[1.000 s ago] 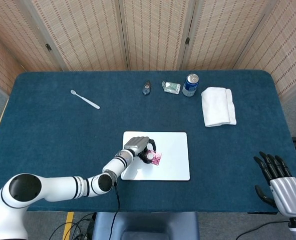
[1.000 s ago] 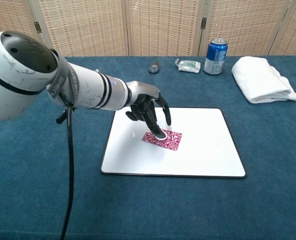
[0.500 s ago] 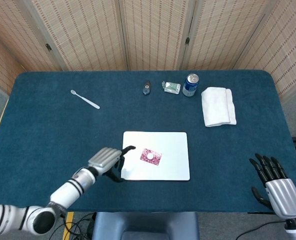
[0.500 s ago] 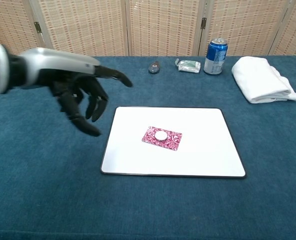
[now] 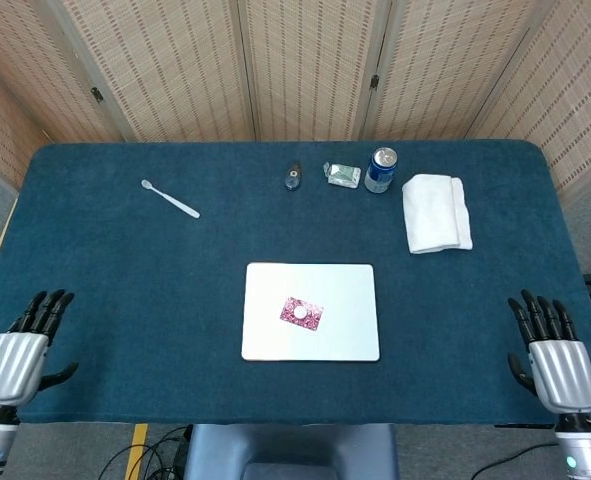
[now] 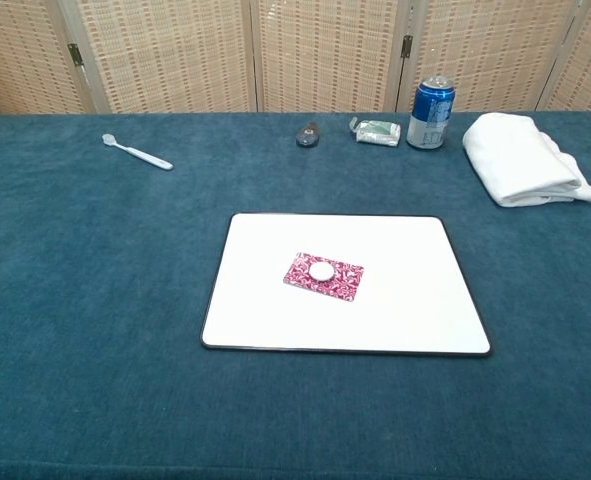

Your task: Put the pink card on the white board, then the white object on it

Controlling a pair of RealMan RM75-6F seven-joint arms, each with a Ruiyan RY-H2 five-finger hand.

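Withdrawn since a second ago: left hand (image 5: 13, 358), then pinching the white object over the board, now at the near left corner of the counter (image 5: 125, 290), holding nothing, fingers straight and spread. Right hand (image 5: 552, 355) likewise at the near right edge, fingers apart, palm down, holding nothing, a little nearer the counter than before. Both out of sight in the chest view.

Left behind on the white board (image 6: 405, 290): pink card (image 6: 340, 281), flat and slightly skewed, a little left of the board's middle. On top of the card, touching it, white object (image 6: 321, 271), small and round, near the card's left half. Unmoved since half a second ago.

Along the far edge, unchanged: white spoon (image 6: 135, 152) to the left, small dark object (image 6: 307, 134), crumpled green packet (image 6: 376, 131), upright blue can (image 6: 431, 112) just beside the packet, folded white towel (image 6: 524, 160) to the right. Can's contents not visible.
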